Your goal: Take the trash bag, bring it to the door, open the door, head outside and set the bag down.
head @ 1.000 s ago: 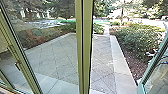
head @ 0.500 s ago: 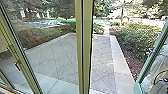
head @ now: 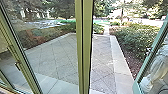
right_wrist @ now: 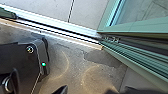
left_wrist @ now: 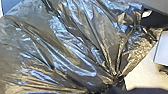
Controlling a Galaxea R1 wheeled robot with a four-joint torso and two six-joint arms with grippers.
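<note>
Threshold [right_wrist: 57, 28] and door frame [right_wrist: 140, 28] sit near right jaws. Post [head: 83, 45] splits my view of paving [head: 103, 60]. Trash bag [left_wrist: 75, 47] bunches beside left jaws, partly cut off. Can't tell either jaws' opening or grip. Pale shape [head: 158, 67] blurred.

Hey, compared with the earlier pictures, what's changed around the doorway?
In the head view, the glass door leaf at the right has swung somewhat farther into the picture, toward its left. A large pale shape now shows in its glass. I can't tell whether any grip changed. The post, paving and bushes stayed as they were.
</note>
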